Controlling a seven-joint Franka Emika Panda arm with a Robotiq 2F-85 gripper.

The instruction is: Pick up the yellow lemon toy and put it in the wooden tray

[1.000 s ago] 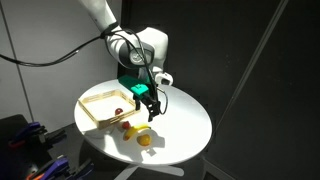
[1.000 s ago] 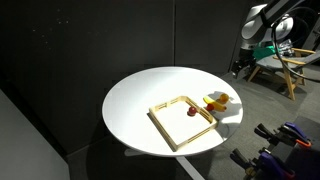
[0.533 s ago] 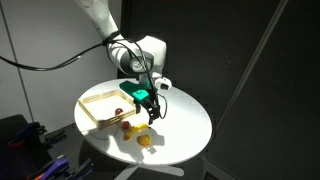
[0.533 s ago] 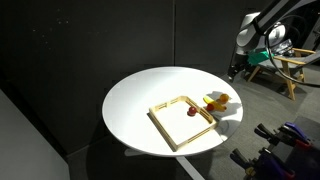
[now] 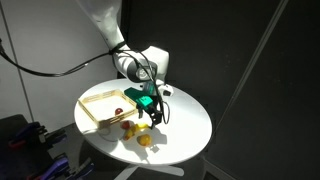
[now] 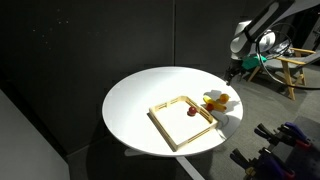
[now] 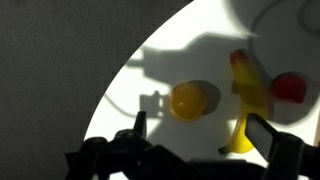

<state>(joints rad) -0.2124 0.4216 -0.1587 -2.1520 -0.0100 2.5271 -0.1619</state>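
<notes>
The yellow lemon toy [image 7: 187, 100] lies on the white round table, just ahead of the gap between my fingers in the wrist view. It also shows in both exterior views [image 5: 145, 141] [image 6: 226, 99], near the table edge. The wooden tray [image 5: 95, 97] [image 6: 170, 128] lies on the table beside the toys. My gripper [image 7: 200, 135] [image 5: 150, 115] is open and empty. It hangs above the table over the toys, not touching the lemon. In an exterior view the gripper [image 6: 236, 68] is small and dark against the background.
A thin pale-yellow banana toy [image 7: 245, 105] [image 5: 134, 130] lies next to the lemon, with a small red toy [image 7: 289, 87] beyond it. A red toy [image 6: 190, 112] lies in the tray. The table edge [image 7: 110, 90] runs close to the lemon. Chairs and gear stand around the table.
The arm has lowered and the gripper has moved down toward the toys. The lemon, banana and tray have not moved.
</notes>
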